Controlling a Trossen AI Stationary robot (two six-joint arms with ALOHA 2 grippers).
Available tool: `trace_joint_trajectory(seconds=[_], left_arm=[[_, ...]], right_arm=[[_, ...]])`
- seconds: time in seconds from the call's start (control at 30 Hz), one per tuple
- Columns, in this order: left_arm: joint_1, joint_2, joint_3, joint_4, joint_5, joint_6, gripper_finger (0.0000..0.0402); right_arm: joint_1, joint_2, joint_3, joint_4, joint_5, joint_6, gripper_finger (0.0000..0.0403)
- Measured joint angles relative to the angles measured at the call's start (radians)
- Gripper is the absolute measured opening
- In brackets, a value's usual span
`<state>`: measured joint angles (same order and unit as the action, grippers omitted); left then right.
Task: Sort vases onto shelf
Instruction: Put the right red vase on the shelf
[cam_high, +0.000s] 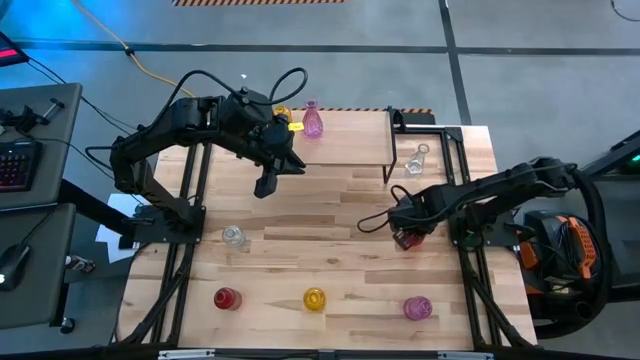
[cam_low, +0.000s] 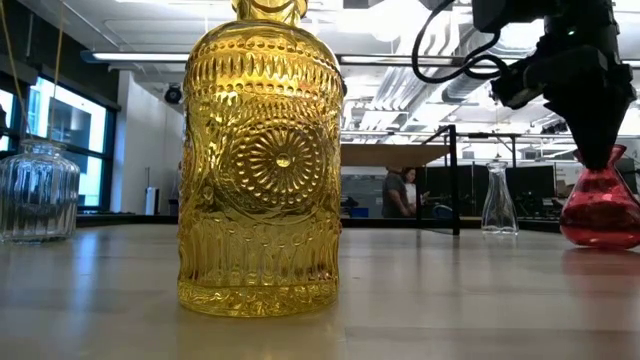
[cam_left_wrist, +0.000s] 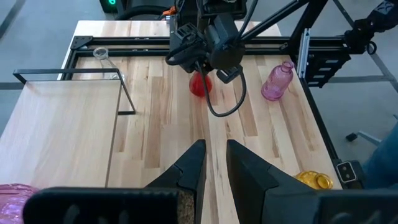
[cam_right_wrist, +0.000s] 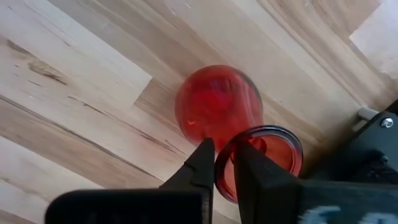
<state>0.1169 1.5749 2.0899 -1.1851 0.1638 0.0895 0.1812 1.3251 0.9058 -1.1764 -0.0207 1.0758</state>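
Gripping the rim of the red vase (cam_right_wrist: 217, 109), the right gripper (cam_right_wrist: 225, 163) has its fingers pinched nearly together on the lip, one inside the mouth and one outside, per the right wrist view. The vase stands upright on the surface (cam_high: 330, 200), long axis vertical, at approx. 3 o'clock of surface centre, directly under the gripper. The shelf (cam_high: 345, 135) lies toward 11 o'clock from the held vase, near but not adjacent; judged next move: lift clear, then carry that way. The right arm is the nearer arm to this vase. On the shelf: a pink vase (cam_high: 313, 121) and a yellow vase (cam_high: 282, 113) at its far left end, so the right half looks free. A clear vase (cam_high: 417, 160) stands just beside the shelf's right leg, at approx. 12 o'clock from the held vase; risk of clipping it in transit. The left gripper (cam_high: 266, 183) hovers over the shelf's front left edge, fingers narrow, holding nothing. Others wait along the 6 o'clock edge: second red vase (cam_high: 227, 298), second yellow vase (cam_high: 315, 299), second pink vase (cam_high: 417, 308).
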Motion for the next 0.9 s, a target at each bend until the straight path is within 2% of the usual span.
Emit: trace_joint_trajectory(seconds=[0.2,0.57,0.7,0.9], left_arm=[[0.000,0.000,0.000,0.000,0.000,0.000,0.0055],[0.000,0.000,0.000,0.000,-0.025,0.000,0.0055],[0.000,0.000,0.000,0.000,-0.025,0.000,0.0055],[0.000,0.000,0.000,0.000,-0.025,0.000,0.0055]], right_arm=[[-0.004,-0.026,-0.001,-0.016,-0.006,-0.004,0.0003],[-0.030,-0.040,0.095,-0.067,0.049,-0.067,0.0001],[-0.052,-0.040,0.174,-0.099,0.077,-0.134,0.0000],[-0.121,-0.040,0.364,-0.194,0.164,-0.271,0.0000]])
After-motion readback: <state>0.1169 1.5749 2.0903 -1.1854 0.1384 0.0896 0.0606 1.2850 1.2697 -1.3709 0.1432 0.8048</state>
